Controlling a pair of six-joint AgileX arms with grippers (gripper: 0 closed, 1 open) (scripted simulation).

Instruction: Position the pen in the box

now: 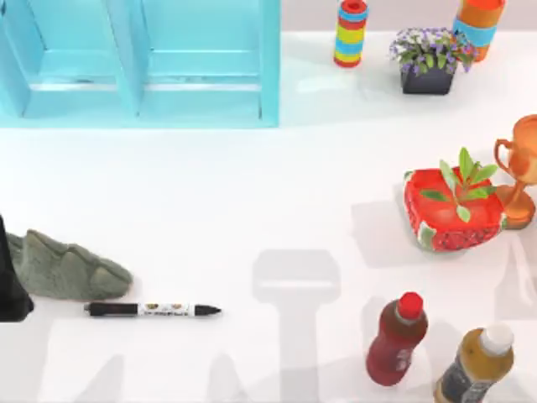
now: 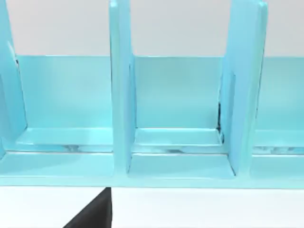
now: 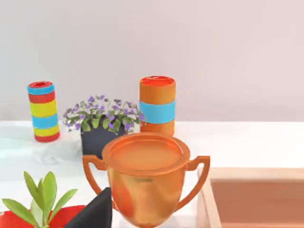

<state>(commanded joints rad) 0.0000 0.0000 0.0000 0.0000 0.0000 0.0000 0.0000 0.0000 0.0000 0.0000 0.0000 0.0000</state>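
The pen (image 1: pixel 153 310) lies flat near the table's front left, black tip pointing right, with nothing holding it. It rests just in front of a grey rock (image 1: pixel 67 267). The light-blue box (image 1: pixel 270 59) stands at the back left, its dividers forming open compartments. My left arm (image 1: pixel 8 290) is a dark shape at the table's left edge, beside the rock and left of the pen. In the left wrist view the box (image 2: pixel 121 95) is seen head on, with a black piece of my left gripper (image 2: pixel 92 213) low in front. A black piece of my right gripper (image 3: pixel 95 211) sits beside a trophy.
On the right side stand a striped can (image 1: pixel 351 32), a flower pot (image 1: pixel 430 59), an orange can (image 1: pixel 478 25), a copper trophy (image 1: pixel 522 168), a red planter (image 1: pixel 453 210), a red bottle (image 1: pixel 396 340) and a brown bottle (image 1: pixel 478 365). A wooden tray (image 3: pixel 256 199) lies by the trophy.
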